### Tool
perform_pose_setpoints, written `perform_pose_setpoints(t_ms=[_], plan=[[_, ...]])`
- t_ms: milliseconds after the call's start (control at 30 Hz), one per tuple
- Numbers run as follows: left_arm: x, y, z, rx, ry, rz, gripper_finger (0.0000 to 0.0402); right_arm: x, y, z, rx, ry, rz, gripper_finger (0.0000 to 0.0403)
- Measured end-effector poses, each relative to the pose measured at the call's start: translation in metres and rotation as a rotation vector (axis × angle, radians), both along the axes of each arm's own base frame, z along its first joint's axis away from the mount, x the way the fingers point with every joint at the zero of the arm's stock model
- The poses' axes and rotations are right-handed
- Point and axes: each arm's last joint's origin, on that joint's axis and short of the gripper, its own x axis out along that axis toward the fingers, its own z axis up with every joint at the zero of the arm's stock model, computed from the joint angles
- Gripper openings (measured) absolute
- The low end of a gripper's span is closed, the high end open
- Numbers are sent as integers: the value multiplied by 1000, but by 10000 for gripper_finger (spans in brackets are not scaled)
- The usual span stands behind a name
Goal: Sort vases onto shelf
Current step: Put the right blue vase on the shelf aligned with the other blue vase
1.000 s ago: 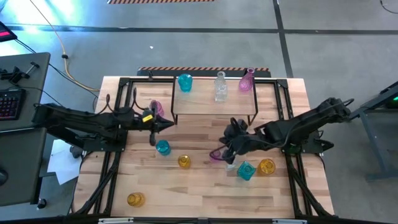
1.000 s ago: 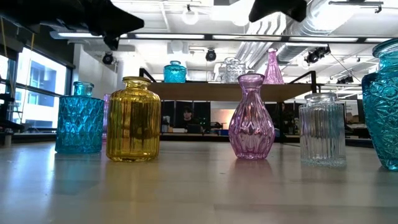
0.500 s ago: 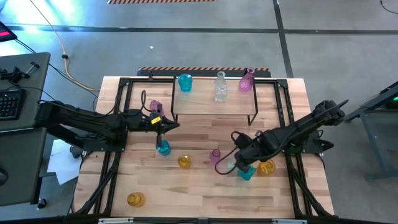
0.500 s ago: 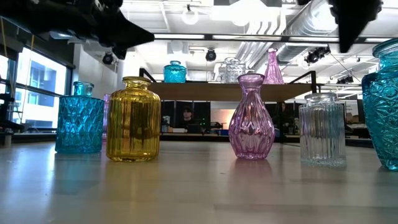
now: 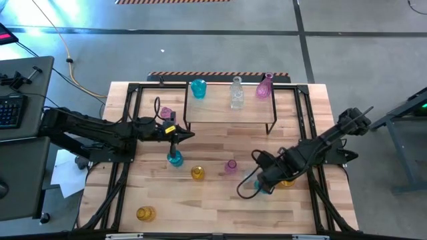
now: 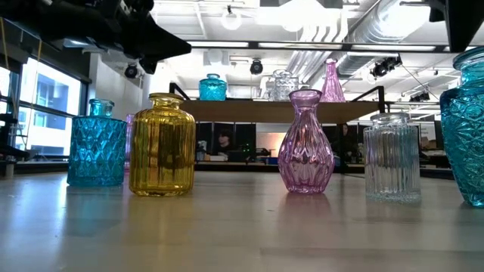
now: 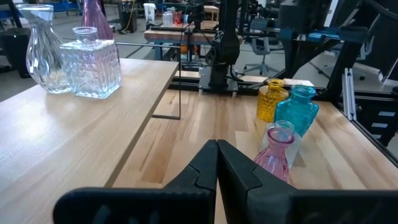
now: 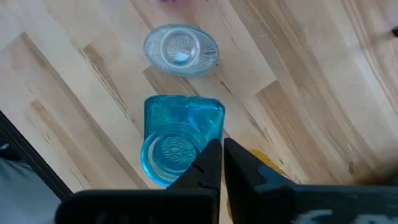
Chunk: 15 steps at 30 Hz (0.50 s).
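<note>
**Both jaws closed and empty above the table, four vases on the shelf**

The right gripper (image 8: 219,163) has its jaws shut tight with nothing between them; it hangs directly over a square teal vase (image 8: 180,140) at the near right of the table (image 5: 220,207). A clear ribbed vase (image 8: 181,50) stands just beside the teal one, and an amber vase (image 5: 288,179) sits close on its other side, partly under the right arm.

The left gripper (image 7: 217,163) is likewise closed on nothing. In the high view it (image 5: 189,136) points toward the middle of the table, just left of the shelf's near left leg and above a round teal vase (image 5: 175,159). A purple vase (image 5: 166,113) stands behind the left arm, near the left end of the shelf.

Further out, a small amber vase (image 5: 197,173) and a pink vase (image 5: 231,166) stand in the open middle of the table, well apart from each other. Another amber vase (image 5: 145,214) stands alone at the near left corner.

The shelf (image 5: 227,113) sits at the far side of the table. On its board stand a teal vase (image 5: 198,88) to the left, two clear vases (image 5: 236,93) in the middle and a pink vase (image 5: 265,87) to the right, all upright
</note>
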Motion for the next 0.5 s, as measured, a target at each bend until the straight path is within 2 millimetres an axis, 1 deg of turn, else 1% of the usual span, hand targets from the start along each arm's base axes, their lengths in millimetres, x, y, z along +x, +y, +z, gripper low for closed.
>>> perform_pose_setpoints(t_ms=[167,300,400,500], plan=[[0,0,0,0,-1,0,0,0,-2,0,14,15,-4,0],[0,0,0,0,-1,0,0,0,1,0,70,36,-21,0],[0,0,0,0,-1,0,0,2,6,1,98,1,3,0],[0,0,0,0,-2,0,0,3,8,1,67,-43,10,5]])
